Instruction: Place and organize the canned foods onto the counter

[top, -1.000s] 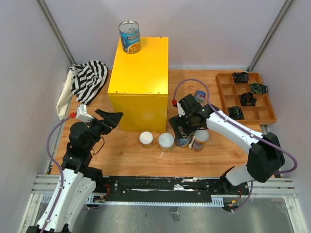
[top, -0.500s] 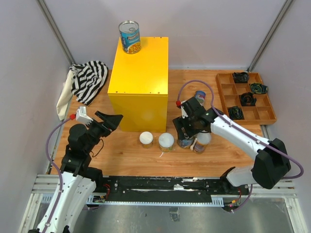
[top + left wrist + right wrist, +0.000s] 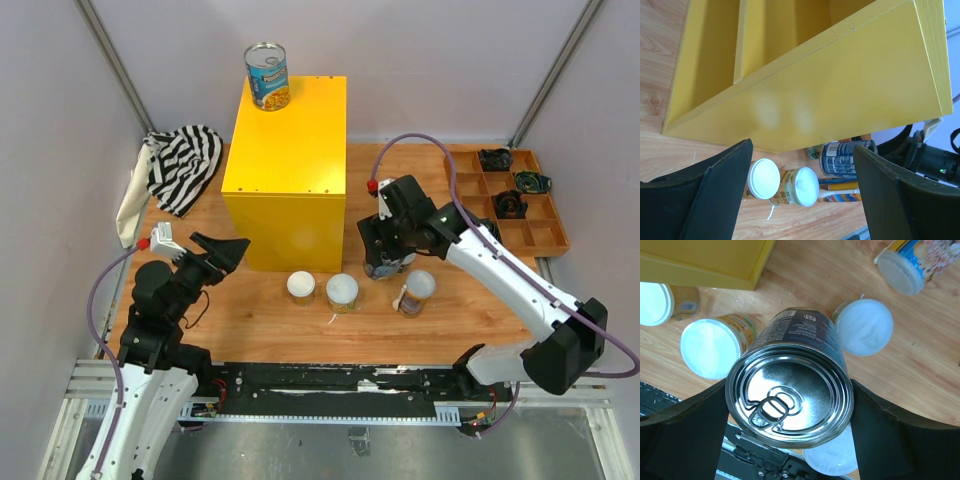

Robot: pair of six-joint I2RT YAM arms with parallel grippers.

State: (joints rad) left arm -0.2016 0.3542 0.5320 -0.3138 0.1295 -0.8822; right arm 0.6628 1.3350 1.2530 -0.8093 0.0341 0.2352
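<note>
The counter [image 3: 287,150] is a big yellow box at the middle back, and one blue and yellow can [image 3: 267,75] stands on its far left corner. My right gripper [image 3: 383,258] is shut on a dark blue can [image 3: 790,405] with a silver pull-tab top, held above the wood to the box's right. Three white-lidded cans stand in front: a small one [image 3: 301,286], a wider one [image 3: 342,291] and a third [image 3: 418,288]. A blue and yellow can [image 3: 902,267] lies tipped further back. My left gripper [image 3: 220,250] hangs open and empty left of the box front.
A striped cloth [image 3: 180,165] lies at the back left. A brown compartmented tray [image 3: 462,188] with black items sits at the back right. A white spoon [image 3: 840,189] lies by the cans. Grey walls close in the table.
My right gripper closed on the dark blue can and lifted it up and back from the cluster. The left arm shifted slightly, still open.
</note>
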